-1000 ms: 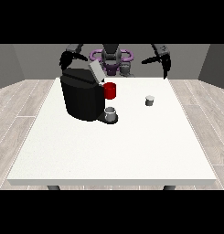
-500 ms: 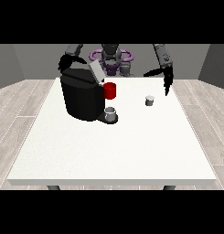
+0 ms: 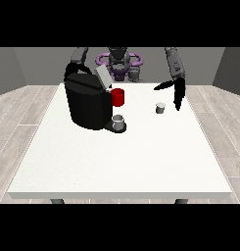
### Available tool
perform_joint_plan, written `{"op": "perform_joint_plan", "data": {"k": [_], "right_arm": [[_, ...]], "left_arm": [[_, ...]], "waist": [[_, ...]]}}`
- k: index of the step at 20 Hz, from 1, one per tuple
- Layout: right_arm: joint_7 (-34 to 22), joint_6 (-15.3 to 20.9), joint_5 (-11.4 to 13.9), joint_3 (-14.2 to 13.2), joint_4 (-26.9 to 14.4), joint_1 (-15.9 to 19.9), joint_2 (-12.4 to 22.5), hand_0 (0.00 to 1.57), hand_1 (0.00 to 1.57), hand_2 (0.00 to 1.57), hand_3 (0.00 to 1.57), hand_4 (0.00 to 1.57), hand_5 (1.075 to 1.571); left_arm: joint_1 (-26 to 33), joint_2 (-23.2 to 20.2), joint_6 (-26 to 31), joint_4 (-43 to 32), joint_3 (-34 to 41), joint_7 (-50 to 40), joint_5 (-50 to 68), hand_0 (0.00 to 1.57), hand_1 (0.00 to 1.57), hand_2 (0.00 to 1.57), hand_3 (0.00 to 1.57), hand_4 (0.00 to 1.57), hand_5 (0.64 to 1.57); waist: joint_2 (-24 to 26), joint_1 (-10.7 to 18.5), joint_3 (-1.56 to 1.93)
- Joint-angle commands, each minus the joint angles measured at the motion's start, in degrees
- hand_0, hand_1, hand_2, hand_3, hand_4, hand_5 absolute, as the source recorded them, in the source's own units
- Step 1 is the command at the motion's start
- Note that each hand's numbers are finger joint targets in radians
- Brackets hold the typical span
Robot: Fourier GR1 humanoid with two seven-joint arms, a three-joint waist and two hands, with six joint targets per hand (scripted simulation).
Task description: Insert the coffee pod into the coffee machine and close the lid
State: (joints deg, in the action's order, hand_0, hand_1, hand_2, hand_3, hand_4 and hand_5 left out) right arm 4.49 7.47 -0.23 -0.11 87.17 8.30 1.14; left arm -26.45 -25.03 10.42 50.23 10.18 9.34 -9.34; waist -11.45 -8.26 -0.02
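A black coffee machine [image 3: 86, 104] stands on the white table [image 3: 121, 157] at the view's left, with its grey lid [image 3: 103, 76] tilted up and a red part [image 3: 118, 97] on its front. A small grey cup [image 3: 119, 121] sits on its drip base. The small grey coffee pod [image 3: 160, 107] stands on the table right of the machine. The hand at the view's right [image 3: 176, 93] hangs just right of the pod and slightly above it, thumb and fingers spread, holding nothing. The hand at the view's left [image 3: 72, 70] is behind the machine's top, mostly hidden.
The robot's purple and grey torso [image 3: 119, 61] rises behind the table's far edge. Bare white tabletop stretches from the machine and the pod to the near edge. Grey wood floor surrounds the table.
The hand at the view's right has come down and forward from shoulder height to beside the pod. The machine and pod have stayed where they were; the other hand has sunk a little behind the machine.
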Motion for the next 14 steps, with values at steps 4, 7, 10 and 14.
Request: {"op": "perform_joint_plan", "data": {"k": [4,7,10,14], "right_arm": [[-3.38,0.54,1.22,-0.24,-2.65,0.72,0.84,0.00,0.00,0.00,0.00,0.42,1.571],[-5.04,1.36,1.80,-0.77,-3.07,4.27,1.28,0.00,0.00,0.00,0.00,0.42,1.571],[0.26,0.88,1.86,-1.19,-5.59,1.55,0.98,0.00,0.00,0.00,0.00,0.36,1.571],[-1.83,1.65,1.23,-1.45,-4.91,5.33,0.18,0.00,0.00,0.00,0.00,0.39,1.571]], "left_arm": [[-2.37,1.81,-3.48,-4.88,-3.60,-1.02,-6.41,0.10,0.10,0.50,0.00,0.00,1.571],[-4.90,2.11,-6.01,-8.40,-2.84,-1.26,-7.65,0.65,0.65,0.72,0.35,0.00,1.571],[-4.67,-1.15,-2.78,-10.03,-2.74,1.89,-8.27,0.76,0.76,0.82,0.51,0.00,1.571],[-4.94,1.55,-9.61,-11.27,-6.44,2.86,-14.10,0.58,0.58,0.72,0.47,0.00,1.571]], "waist": [[2.74,0.31,0.02],[0.70,0.08,0.00],[0.13,0.87,0.02],[-2.36,-0.04,0.01]]}}
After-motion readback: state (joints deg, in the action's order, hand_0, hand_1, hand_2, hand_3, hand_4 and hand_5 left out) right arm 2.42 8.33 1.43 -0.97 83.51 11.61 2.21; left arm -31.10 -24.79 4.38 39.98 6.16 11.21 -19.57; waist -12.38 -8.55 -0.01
